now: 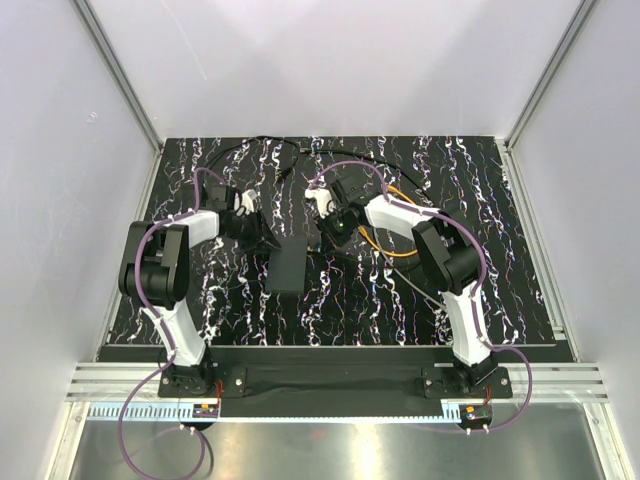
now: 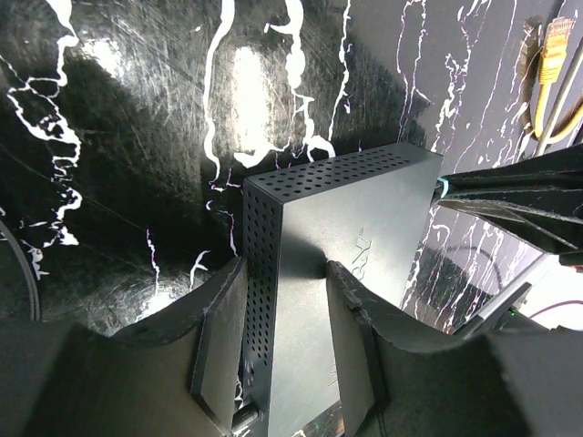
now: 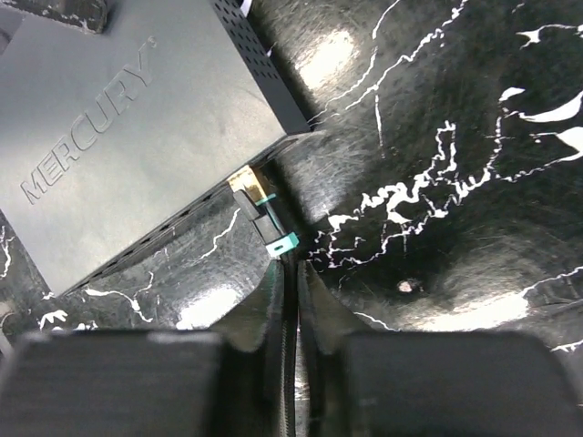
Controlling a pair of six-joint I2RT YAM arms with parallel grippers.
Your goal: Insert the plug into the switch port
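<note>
Here, a flat matte-black rectangular box point(image 3: 137, 118), embossed MERCURY on its smooth top and perforated along its side walls, lies on the glossy black, white-veined bench point(image 1: 480, 290). The left fingers point(image 2: 219, 350), broad dark pads, are at one edge of the box, one over its top and the other beside its perforated side wall. The right fingers point(image 3: 308, 296) are pressed together on a thin black cord point(image 3: 289, 319) just behind the small plug point(image 3: 260, 209), which has a teal clip and a gold-coloured tip. The tip meets the box's thin edge at the switch port point(image 3: 239, 177) near the corner; how deep it sits cannot be told. A yellow cable point(image 1: 400, 250) lies beside the right arm.
</note>
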